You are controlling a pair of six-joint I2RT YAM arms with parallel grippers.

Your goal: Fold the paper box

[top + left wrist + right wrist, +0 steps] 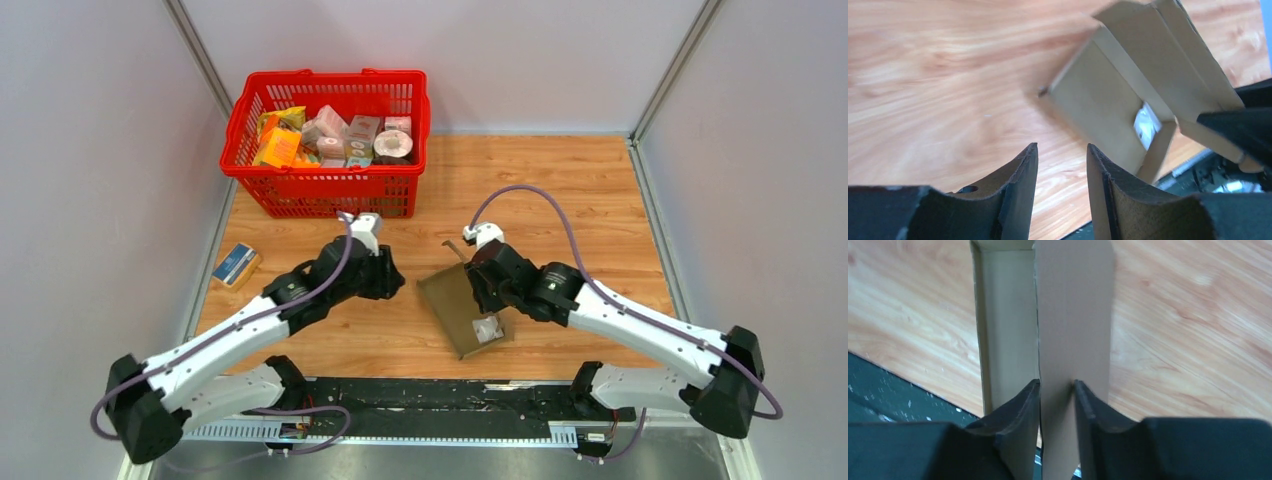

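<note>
The paper box [455, 302] is plain brown cardboard, partly folded, lying near the table's front middle with a side wall raised. My right gripper [484, 292] is opening around that raised wall; in the right wrist view the cardboard flap [1073, 315] stands between my fingertips [1056, 388]. My left gripper [392, 280] is open and empty, a short way left of the box. In the left wrist view the box [1108, 100] lies beyond my open gripper [1062, 150], with a white patch showing inside it.
A red basket [325, 190] full of colourful groceries stands at the back left. A small blue-and-tan packet [235, 264] lies at the left edge. A black rail [430, 395] runs along the near edge. Grey walls enclose the table.
</note>
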